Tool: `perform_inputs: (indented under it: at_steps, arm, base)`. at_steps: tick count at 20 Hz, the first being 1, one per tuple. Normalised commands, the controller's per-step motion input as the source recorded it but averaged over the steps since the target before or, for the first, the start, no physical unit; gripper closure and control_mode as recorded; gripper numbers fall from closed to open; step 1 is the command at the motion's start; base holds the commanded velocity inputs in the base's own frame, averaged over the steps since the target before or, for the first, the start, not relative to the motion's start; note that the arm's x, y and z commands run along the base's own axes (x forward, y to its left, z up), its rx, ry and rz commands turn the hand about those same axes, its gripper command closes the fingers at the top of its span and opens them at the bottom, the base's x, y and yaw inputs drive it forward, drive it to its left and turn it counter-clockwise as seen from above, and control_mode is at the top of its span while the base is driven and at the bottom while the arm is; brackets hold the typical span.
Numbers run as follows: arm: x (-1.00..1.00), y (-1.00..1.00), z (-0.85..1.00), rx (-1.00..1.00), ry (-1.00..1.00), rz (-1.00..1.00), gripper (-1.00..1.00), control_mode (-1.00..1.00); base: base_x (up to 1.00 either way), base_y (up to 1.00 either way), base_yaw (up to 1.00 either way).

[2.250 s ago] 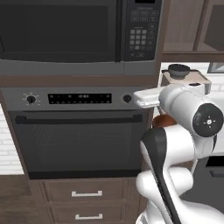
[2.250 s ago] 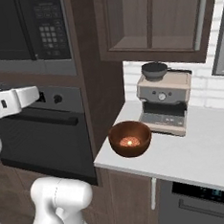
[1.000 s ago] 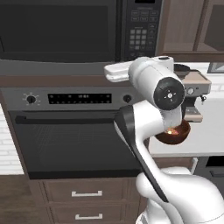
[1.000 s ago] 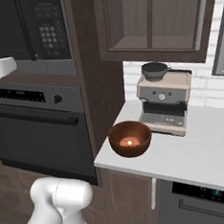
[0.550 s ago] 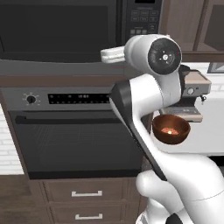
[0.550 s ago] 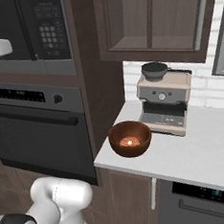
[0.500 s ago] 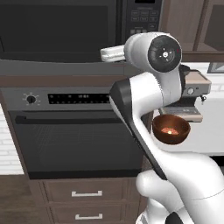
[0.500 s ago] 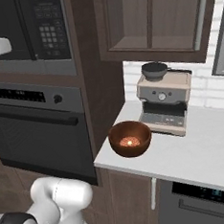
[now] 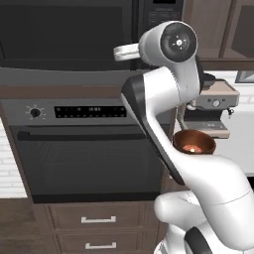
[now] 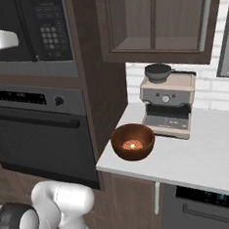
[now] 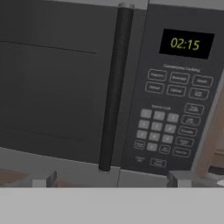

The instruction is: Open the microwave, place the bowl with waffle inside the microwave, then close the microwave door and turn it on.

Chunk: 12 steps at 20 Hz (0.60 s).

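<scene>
Dark grey microwave (image 11: 109, 87), black handle (image 11: 113, 87), display (image 11: 186, 43) glowing yellow-green. Reddish-brown bowl (image 10: 133, 142), orange-tan waffle (image 10: 135, 145) inside. Counter (image 10: 208, 152) pale grey, coffee machine (image 10: 167, 106) beige.

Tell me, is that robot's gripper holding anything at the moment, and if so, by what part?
Nothing is held. The gripper is open in front of the closed microwave, facing its door handle. The bowl with waffle sits on the counter.

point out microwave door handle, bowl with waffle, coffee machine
microwave door handle (image 11: 113, 87), hand view, middle of the dark vertical bar.
bowl with waffle (image 10: 124, 146), right base view, outer front wall.
coffee machine (image 10: 167, 100), right base view, front panel by the round dial.
</scene>
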Motion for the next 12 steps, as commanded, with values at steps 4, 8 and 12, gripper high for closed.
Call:
perform_inputs:
  at_steps: [4, 8, 12]
  arm:
    - [0.43, -0.01, 0.00, 0.03, 0.19, -0.05, -1.00, -1.00]
    - [0.48, 0.00, -0.01, 0.00, 0.21, -0.08, -1.00, -1.00]
    - [0.44, 0.00, -0.05, 0.00, 0.07, -0.08, -1.00, -1.00]
  base:
    - [0.00, 0.00, 0.00]
    - [0.00, 0.00, 0.00]
    - [0.00, 0.00, 0.00]
